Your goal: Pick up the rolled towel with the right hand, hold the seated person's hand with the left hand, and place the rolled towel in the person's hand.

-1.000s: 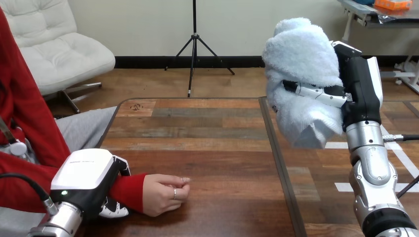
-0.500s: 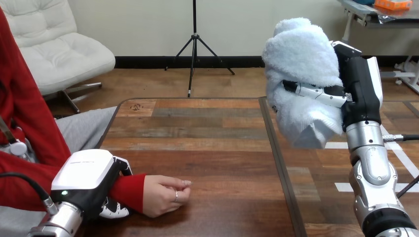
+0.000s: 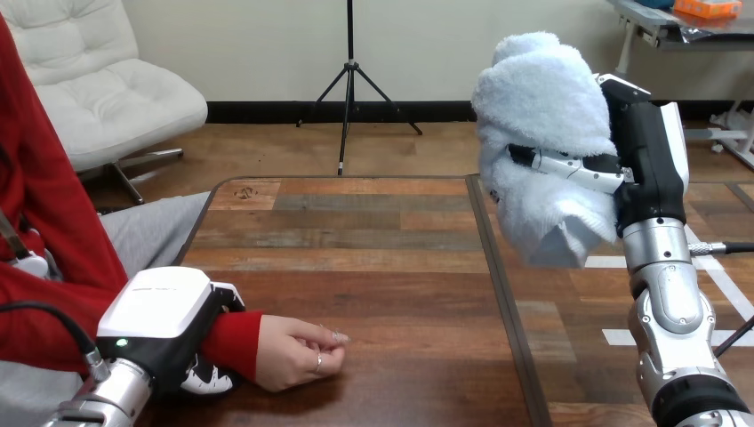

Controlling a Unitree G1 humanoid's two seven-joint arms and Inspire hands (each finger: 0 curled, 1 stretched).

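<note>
Here, delivery pending.
Right hand (image 3: 642,169) clasps rolled towel (image 3: 542,116); left hand (image 3: 164,320) wraps person's wrist (image 3: 233,342); next, person's hand (image 3: 298,351) must open.

- A pale plain wall (image 3: 222,44) is seen at the back, edged below by a black skirting (image 3: 267,111)
- A wooden floor (image 3: 267,147) is laid beneath it
- A white padded armchair (image 3: 107,98) is set at the left
- A black tripod (image 3: 348,80) is stood on the floor, before the wall
- The bench (image 3: 373,240) is made of mixed brown wooden planks
</note>
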